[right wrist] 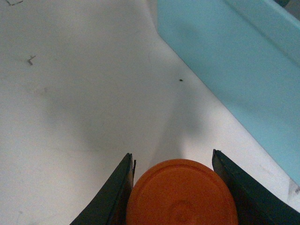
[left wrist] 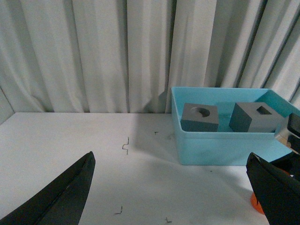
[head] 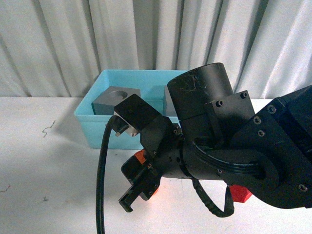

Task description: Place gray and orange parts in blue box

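The blue box [head: 95,127] stands at the back of the white table. It holds the gray cube with a round recess [head: 115,99]; the second gray cube [head: 168,103] is mostly hidden behind my right arm. In the left wrist view both cubes, round recess [left wrist: 200,117] and rectangular recess [left wrist: 255,117], sit inside the box [left wrist: 220,147]. My right gripper [right wrist: 172,154] is shut on the orange cylinder [right wrist: 180,194], low over the table in front of the box; the front view shows the gripper [head: 134,192] and a bit of orange [head: 141,157]. My left gripper [left wrist: 168,192] is open and empty.
My right arm fills the front view's middle and right. A red-orange piece [head: 241,193] shows under it. A black cable [head: 101,185] hangs in front. Small dark scuffs [left wrist: 125,145] mark the table. White curtains hang behind. The box wall [right wrist: 225,61] is close to the right gripper.
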Available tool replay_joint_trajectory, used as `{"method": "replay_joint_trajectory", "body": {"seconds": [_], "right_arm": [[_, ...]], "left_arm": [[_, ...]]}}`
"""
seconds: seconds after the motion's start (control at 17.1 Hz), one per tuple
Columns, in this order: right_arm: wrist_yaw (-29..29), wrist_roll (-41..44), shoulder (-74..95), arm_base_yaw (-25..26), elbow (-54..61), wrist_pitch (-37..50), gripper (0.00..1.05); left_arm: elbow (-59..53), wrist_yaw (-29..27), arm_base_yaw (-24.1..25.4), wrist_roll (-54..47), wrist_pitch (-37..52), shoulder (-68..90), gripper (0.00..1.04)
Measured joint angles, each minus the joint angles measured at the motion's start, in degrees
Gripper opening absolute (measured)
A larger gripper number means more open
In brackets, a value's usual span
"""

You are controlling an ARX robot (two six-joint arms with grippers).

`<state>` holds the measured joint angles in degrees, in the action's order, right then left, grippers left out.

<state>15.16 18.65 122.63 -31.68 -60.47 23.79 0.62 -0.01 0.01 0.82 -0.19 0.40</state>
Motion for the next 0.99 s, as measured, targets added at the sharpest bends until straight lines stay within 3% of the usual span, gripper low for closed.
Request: {"method": "replay_joint_trajectory", "body": {"seconds": [0.35,0.53,0.82,0.99], "right_arm": [[0.13,-9.49,-25.14,2.08,10.91,7.52,0.47],[-3.61,-10.56,-24.74,6.97,3.23,6.95,0.47],[-9.2,-14.49,-9.35,3.54,-15.61,1.33,0.47],[-14.19,-16.55,-2.12,3.52,-21.38,-2.62,0.47]], "left_arm": [[0.0,0.0,0.0,0.0,0.0,0.0,0.98],[0.0,0.0,0.0,0.0,0.0,0.0,0.98],[0.0,-0.02,0.0,0.0,0.0,0.0,0.98],[0.0,-0.02,0.0,-0.02,0.0,0.0,0.98]]}}
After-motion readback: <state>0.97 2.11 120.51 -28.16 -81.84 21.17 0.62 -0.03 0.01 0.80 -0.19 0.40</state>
